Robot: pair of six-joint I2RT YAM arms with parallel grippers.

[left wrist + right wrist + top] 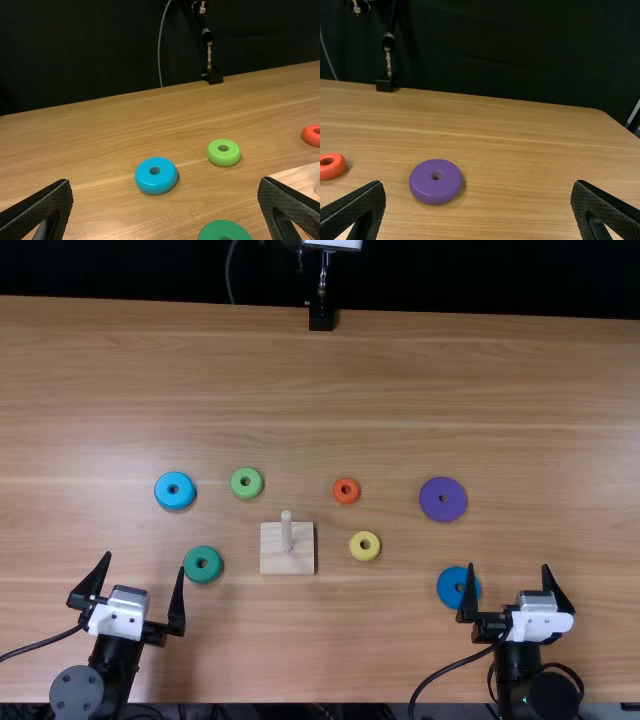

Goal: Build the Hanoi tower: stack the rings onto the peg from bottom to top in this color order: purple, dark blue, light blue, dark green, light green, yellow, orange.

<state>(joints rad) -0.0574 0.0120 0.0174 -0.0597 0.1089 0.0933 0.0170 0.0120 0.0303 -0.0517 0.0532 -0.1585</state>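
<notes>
A peg (286, 528) rises from a square wooden base (287, 563), well in from the desk's (480, 370) edges. Left lie the light blue ring (174, 491), light green ring (246, 483) and dark green ring (203, 565); right, the orange ring (346, 491), yellow ring (364, 546), purple ring (443, 499) and dark blue ring (451, 587), bare wood between them. The left pincer (145, 562) and right pincer (509, 566) gape wide by the near edge, the right's inner finger just beside the dark blue ring.

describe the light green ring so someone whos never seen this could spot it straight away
On the wooden table, find the pale block with an upright peg. Just beyond it, slightly left, lies the light green ring. Its paler green sets it apart from the nearer, dark green ring.
</notes>
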